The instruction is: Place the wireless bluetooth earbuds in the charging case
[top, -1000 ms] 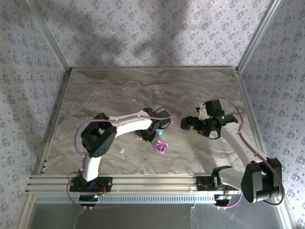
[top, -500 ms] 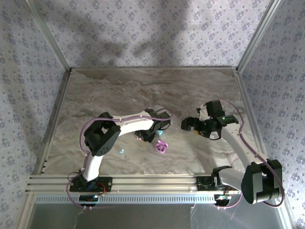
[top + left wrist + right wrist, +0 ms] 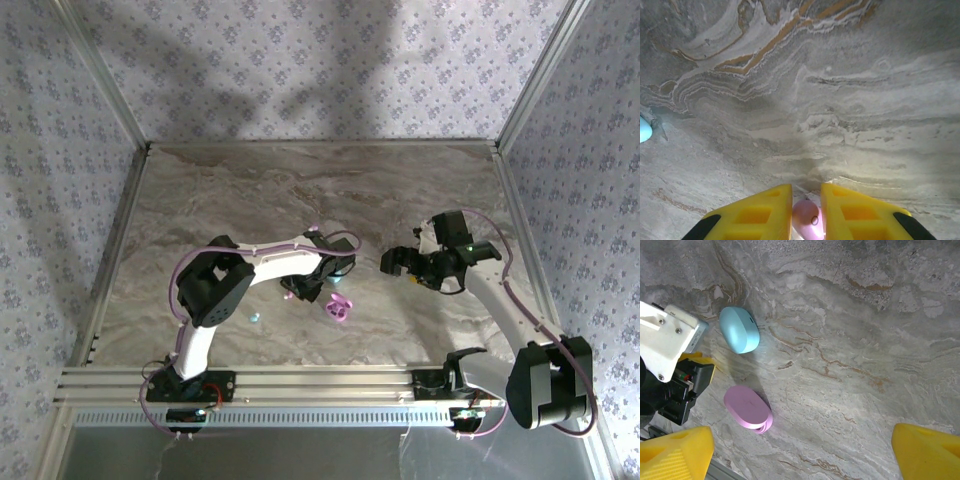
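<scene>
1. Slipping is the first risk. The pink earbud (image 3: 807,223) is small, rounded and glossy, and it sits low between the yellow fingers (image 3: 757,216) of the left gripper (image 3: 806,192) at the bottom edge of the left wrist view. A squeeze off its middle could pop it out onto the marble table (image 3: 850,100).
2. Seating it could also fail. The pink case (image 3: 748,409) lies in the lower left of the right wrist view, just beside the left arm's wrist, and its sockets cannot be made out. A bud turned the wrong way would likely perch on the case rather than drop in.
3. The case looks light and nothing pins it down, so a push from above may slide or tip it.
4. The blue case (image 3: 739,330) lies near the pink one, in the upper left of that view, and a wide swing could knock it. A blue earbud (image 3: 254,317) lies apart, left of centre in the top view.
5. Left fingers: nearly together, with a gap as wide as the bud. Both inner faces stand around it but have not yet closed on it. I cannot tell whether it is off the table.
6. Right gripper (image 3: 801,449): fingers spread wide at the bottom corners of its view, holding nothing, well apart from both cases.
</scene>
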`<state>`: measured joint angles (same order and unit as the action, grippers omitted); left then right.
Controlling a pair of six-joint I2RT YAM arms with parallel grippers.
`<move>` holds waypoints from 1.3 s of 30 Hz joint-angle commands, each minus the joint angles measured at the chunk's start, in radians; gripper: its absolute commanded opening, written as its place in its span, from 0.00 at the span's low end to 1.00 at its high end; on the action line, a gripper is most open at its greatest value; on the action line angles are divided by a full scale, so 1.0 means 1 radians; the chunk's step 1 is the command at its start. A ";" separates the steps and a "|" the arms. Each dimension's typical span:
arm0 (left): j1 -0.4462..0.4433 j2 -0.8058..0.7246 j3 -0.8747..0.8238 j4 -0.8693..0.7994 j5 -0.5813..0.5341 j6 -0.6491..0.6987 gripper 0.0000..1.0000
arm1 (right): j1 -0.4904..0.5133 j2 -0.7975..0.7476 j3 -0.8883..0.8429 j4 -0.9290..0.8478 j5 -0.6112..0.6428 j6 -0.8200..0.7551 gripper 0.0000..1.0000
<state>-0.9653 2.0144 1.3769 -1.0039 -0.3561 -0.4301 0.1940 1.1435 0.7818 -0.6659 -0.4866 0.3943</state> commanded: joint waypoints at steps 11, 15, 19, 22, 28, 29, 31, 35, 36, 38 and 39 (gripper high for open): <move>-0.007 -0.041 -0.016 -0.045 -0.011 -0.035 0.29 | -0.007 -0.033 -0.021 -0.035 -0.010 -0.021 0.94; -0.007 -0.052 -0.027 -0.042 -0.001 -0.048 0.31 | -0.005 -0.036 -0.023 -0.038 -0.010 -0.025 0.94; -0.007 -0.058 -0.048 -0.035 0.012 -0.062 0.32 | -0.008 -0.037 -0.026 -0.044 -0.007 -0.029 0.94; -0.007 -0.064 -0.061 -0.029 0.021 -0.068 0.31 | -0.010 -0.038 -0.027 -0.047 -0.005 -0.034 0.94; -0.007 -0.065 -0.067 -0.021 0.031 -0.072 0.25 | -0.015 -0.037 -0.029 -0.044 -0.007 -0.037 0.94; -0.007 -0.063 -0.067 -0.020 0.032 -0.072 0.24 | -0.016 -0.037 -0.030 -0.045 -0.007 -0.037 0.94; -0.007 -0.062 -0.067 -0.019 0.034 -0.073 0.23 | -0.016 -0.037 -0.030 -0.044 -0.009 -0.038 0.94; -0.007 -0.060 -0.070 -0.021 0.034 -0.073 0.19 | -0.018 -0.038 -0.030 -0.045 -0.011 -0.040 0.94; -0.007 -0.062 -0.070 -0.022 0.030 -0.073 0.17 | -0.019 -0.037 -0.031 -0.044 -0.010 -0.040 0.94; -0.008 -0.072 -0.068 -0.022 0.026 -0.073 0.16 | -0.020 -0.038 -0.030 -0.044 -0.012 -0.041 0.94; -0.009 -0.082 -0.066 -0.021 0.026 -0.073 0.16 | -0.020 -0.037 -0.031 -0.043 -0.012 -0.041 0.94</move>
<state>-0.9649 1.9705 1.3190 -1.0031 -0.3401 -0.4915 0.1825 1.1191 0.7559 -0.6819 -0.4866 0.3725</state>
